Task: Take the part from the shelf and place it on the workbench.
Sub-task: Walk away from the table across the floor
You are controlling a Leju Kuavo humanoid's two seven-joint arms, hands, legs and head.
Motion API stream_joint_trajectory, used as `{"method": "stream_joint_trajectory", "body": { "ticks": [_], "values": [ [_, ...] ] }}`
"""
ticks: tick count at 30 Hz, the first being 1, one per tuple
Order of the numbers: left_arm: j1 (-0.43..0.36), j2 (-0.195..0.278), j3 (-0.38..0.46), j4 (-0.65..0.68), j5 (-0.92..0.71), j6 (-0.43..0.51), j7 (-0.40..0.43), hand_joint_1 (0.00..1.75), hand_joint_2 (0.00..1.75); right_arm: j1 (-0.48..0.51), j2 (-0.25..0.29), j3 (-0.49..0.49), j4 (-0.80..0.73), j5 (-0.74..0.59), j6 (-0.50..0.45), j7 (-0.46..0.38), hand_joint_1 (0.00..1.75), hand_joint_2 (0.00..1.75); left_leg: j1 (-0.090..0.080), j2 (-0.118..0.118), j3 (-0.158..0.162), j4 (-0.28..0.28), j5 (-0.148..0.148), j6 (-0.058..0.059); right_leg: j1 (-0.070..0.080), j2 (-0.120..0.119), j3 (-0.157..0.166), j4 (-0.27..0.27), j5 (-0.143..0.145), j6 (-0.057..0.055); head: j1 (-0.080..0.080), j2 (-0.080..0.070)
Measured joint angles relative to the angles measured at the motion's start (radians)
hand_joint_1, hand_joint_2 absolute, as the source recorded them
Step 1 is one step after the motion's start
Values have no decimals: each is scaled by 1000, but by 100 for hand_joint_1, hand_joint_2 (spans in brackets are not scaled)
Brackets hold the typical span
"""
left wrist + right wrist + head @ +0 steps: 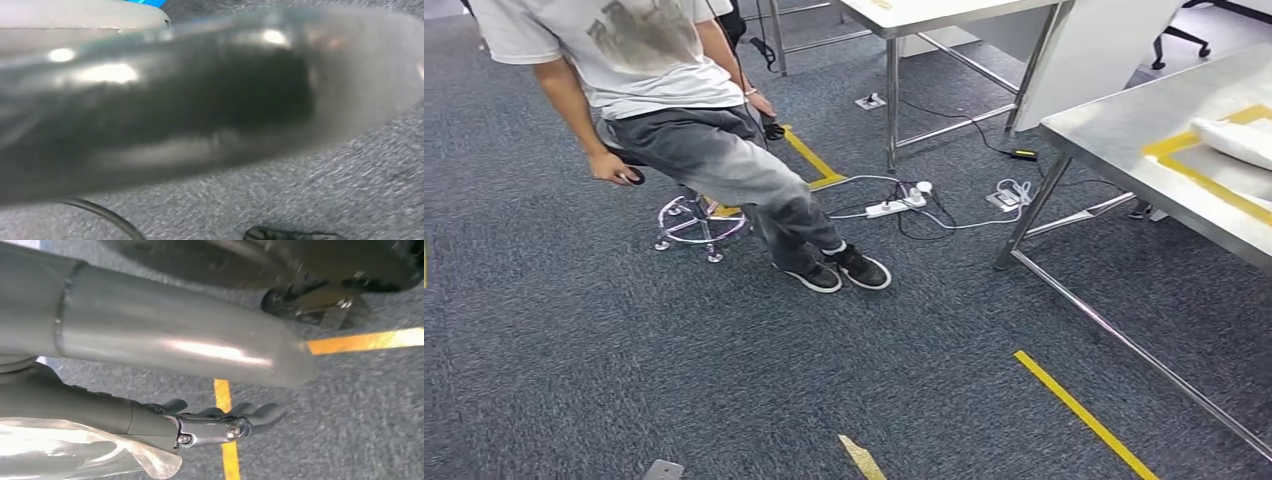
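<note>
A clear plastic bag [75, 450] is lying against the right hand [200, 425], whose dark fingers are stretching out flat above the carpet [350, 430]; I cannot tell whether it is gripping the bag. The left hand [150, 110] is blurring past, its state unreadable. A white bundle [1236, 140] is resting on the workbench [1114, 130], inside yellow tape, and a person [674, 90] is sitting nearby
</note>
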Motion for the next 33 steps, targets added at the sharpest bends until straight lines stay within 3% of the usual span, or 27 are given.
{"method": "stream_joint_trajectory", "body": {
  "ticks": [1,3,5,6,7,8,10,12,14,15,17,18,20,21,22,24,26,28,29,30,31,33],
  "values": [
    [1,0,0,0,0,-1,-2,0,0,0,1,0,0,2,0,-1,0,0,-1,22,-8,18,-14,-5,-2,-14,3,-6,3,-3,-2,0],
    [-2,1,0,0,0,-1,-6,0,0,1,2,0,0,6,2,-4,0,0,-1,86,-51,115,-71,-16,-2,-47,7,-11,5,-8,-5,0],
    [-4,1,1,0,0,-2,-10,0,0,3,2,0,0,10,3,-5,0,0,7,112,-107,239,-123,-27,-1,-82,9,-11,1,-9,-7,0],
    [-4,1,1,0,0,-2,-10,0,0,3,2,0,0,10,3,-5,0,0,12,117,-120,267,-126,-31,-1,-98,9,-11,0,-9,-7,0],
    [-3,1,1,0,0,-2,-11,0,0,3,2,0,0,11,2,-6,0,0,17,120,-114,258,-110,-35,-1,-112,10,-11,-2,-8,-7,0],
    [-1,1,1,0,0,-3,-11,0,0,2,2,0,0,11,1,-7,0,0,21,127,-90,211,-78,-37,-2,-125,13,-11,-4,-6,-7,0],
    [-2,0,2,0,0,-6,-10,0,0,1,2,0,0,11,-2,-9,0,0,20,171,-22,77,-21,-38,1,-147,20,-10,-11,3,-8,0],
    [-5,-3,3,0,0,-11,-9,0,0,0,2,0,0,12,-4,-11,0,0,13,206,11,5,-8,-27,7,-167,23,-8,-18,14,-7,0],
    [-5,-4,4,0,0,-12,-7,0,0,-2,2,0,0,13,-5,-12,0,0,7,193,9,0,-12,-10,7,-188,28,-8,-24,24,-6,0],
    [-2,-4,5,0,0,-12,-5,0,0,-3,2,0,0,13,-5,-13,0,0,7,181,10,-2,-11,-2,5,-183,29,-4,-30,30,-4,0],
    [-1,-5,7,0,0,-12,-4,0,0,-4,3,0,0,14,-5,-13,0,0,8,159,11,-7,-8,13,0,-134,6,50,-69,38,0,0],
    [-2,-5,7,0,0,-11,-4,0,0,-3,3,0,0,15,-4,-14,0,0,9,147,11,-8,-6,19,-1,-100,-23,109,-99,39,3,0],
    [-4,-6,7,0,0,-12,-4,0,0,1,3,0,0,15,-4,-13,0,0,5,120,10,-7,-5,26,-1,-69,-94,246,-152,37,6,0],
    [-4,-7,7,0,0,-12,-4,0,0,3,3,0,0,16,-4,-13,0,0,3,105,10,-7,-5,27,0,-65,-119,286,-156,34,7,0],
    [-3,-7,8,0,0,-12,-3,0,0,4,3,0,0,16,-4,-13,0,0,1,90,12,-7,-5,27,0,-62,-129,290,-140,31,7,0],
    [-2,-7,8,0,0,-12,-3,0,0,4,3,0,0,17,-4,-14,0,0,-1,59,15,-6,-5,27,0,-44,-94,184,-59,22,7,0],
    [-3,-8,9,0,0,-15,-2,0,0,2,3,0,0,17,-4,-14,0,0,-1,32,13,-3,-5,24,-2,9,-40,56,-4,15,6,0],
    [-4,-8,9,0,0,-22,-1,0,0,1,2,0,0,16,-4,-15,0,0,3,8,5,-1,-2,13,-2,37,-18,13,-1,12,6,0],
    [-3,-8,9,0,-1,-25,0,0,0,1,2,0,0,16,-4,-15,0,0,6,-5,0,-2,0,6,-1,27,-13,7,0,10,6,0],
    [-1,-7,9,0,-1,-28,0,0,0,1,3,0,0,15,-4,-15,0,0,8,-5,-2,0,0,1,-1,15,-10,2,3,7,6,0],
    [1,-7,9,0,-1,-29,0,0,0,0,4,0,0,15,-4,-15,0,0,7,13,-6,9,-9,-5,-2,1,-6,-4,5,2,4,0],
    [0,-6,9,0,-1,-30,0,0,0,1,6,0,0,15,-4,-16,0,0,6,73,-37,82,-56,-15,-5,-31,1,-13,8,-6,-1,0]
  ]
}}
